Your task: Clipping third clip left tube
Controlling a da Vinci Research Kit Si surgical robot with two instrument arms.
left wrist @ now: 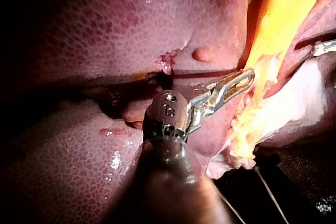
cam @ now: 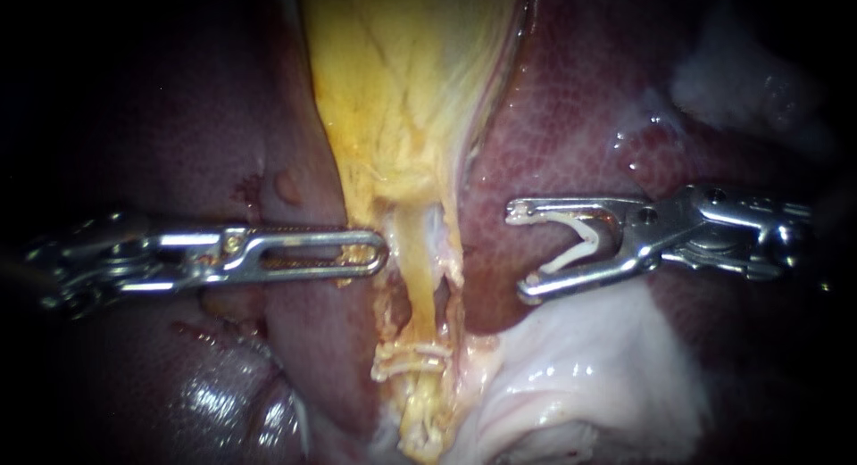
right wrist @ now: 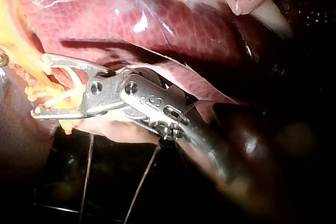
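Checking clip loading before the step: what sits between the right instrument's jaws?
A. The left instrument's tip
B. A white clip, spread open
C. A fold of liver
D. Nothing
B: a white clip lies spread in a V between the jaws of the right instrument, touching both.
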